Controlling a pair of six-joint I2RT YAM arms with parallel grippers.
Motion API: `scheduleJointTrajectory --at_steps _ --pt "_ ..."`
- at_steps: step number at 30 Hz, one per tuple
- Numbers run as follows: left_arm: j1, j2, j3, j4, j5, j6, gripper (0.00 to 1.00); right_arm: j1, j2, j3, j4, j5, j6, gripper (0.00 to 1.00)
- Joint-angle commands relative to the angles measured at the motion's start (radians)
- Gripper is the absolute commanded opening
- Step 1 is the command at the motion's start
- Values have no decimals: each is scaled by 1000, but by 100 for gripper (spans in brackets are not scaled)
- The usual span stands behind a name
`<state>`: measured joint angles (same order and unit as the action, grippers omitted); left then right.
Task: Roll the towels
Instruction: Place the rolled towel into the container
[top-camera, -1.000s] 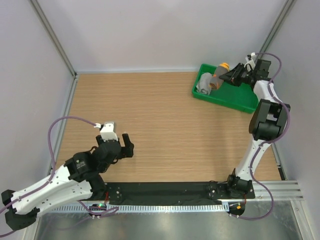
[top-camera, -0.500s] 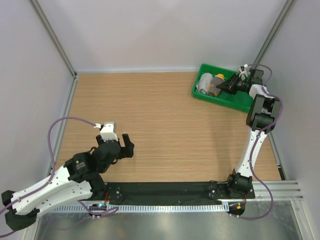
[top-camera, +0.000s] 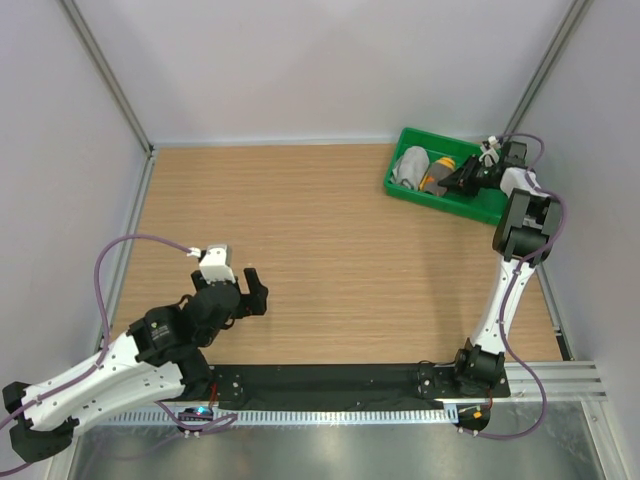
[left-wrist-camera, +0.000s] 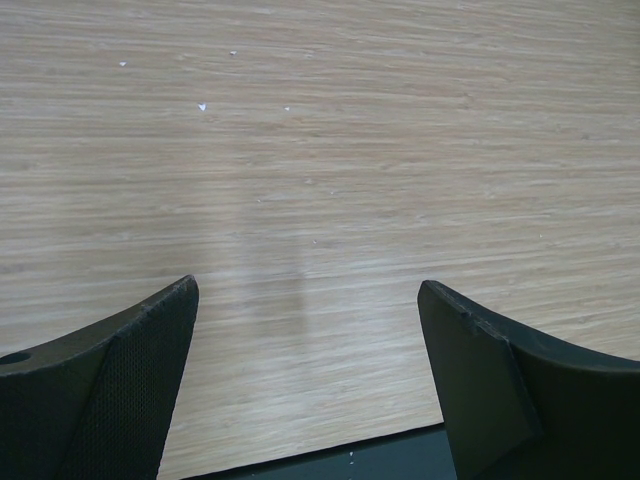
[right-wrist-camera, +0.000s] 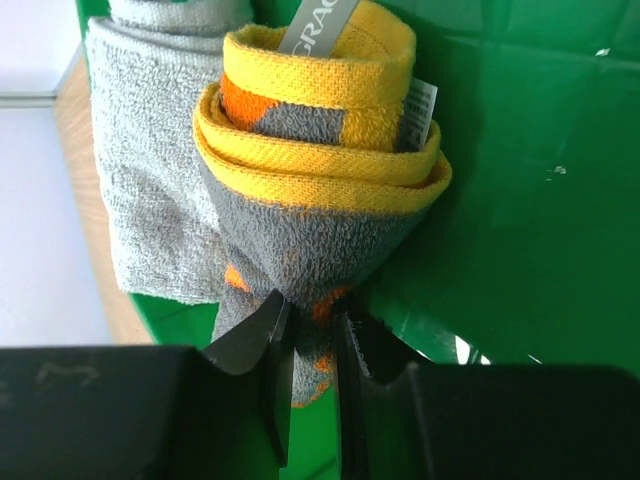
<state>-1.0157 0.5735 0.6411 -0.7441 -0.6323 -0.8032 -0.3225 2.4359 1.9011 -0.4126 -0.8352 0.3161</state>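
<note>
— So, what has been changed just now?

— The orange and yellow towel (top-camera: 441, 172) has been brought down. A second ago it was held up over the green tray (top-camera: 470, 204). Now it is laid inside the tray, at 2 o'clock on the desk (top-camera: 330, 230).

— Is it rolled?

— Yes. In the right wrist view it is seen rolled up, with its yellow edges wrapped round and round. The grey towel (top-camera: 409, 165) is rolled too. It is found at 9 o'clock of the orange one, and the two are pressed together.

— Has the towel been let go yet?

— Not yet. The right jaws are nearly shut, and the bottom end of the orange and yellow towel is pinched between them.

— And the left jaws?

— They are held wide open, with nothing in them. Only bare desk is seen between them. They are parked at 8 o'clock, well apart from the tray, and they have not been moved in the last second.

— What is meant by all this for the job?

— Most likely the job is almost done. Both towels look rolled, and both are put in the tray. It is thought that only the letting go is left. Care may be needed there: if the jaws are pulled away too fast, the roll could be dragged open.
</note>
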Motion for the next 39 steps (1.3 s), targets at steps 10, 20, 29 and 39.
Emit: scheduleJointTrajectory --at_steps 10,20,29,39 --pt "5 -23 -8 35 -44 1 91 -6 -60 -13 -61 215 -18 59" --pt "3 -41 -14 34 -49 -2 91 -6 -176 -53 -89 309 -11 62" --pt "2 -40 -14 35 -49 -2 91 -4 -282 -108 -77 288 26 60" --pt "2 -31 -11 34 -49 -2 91 26 -397 -132 -37 265 89 60"
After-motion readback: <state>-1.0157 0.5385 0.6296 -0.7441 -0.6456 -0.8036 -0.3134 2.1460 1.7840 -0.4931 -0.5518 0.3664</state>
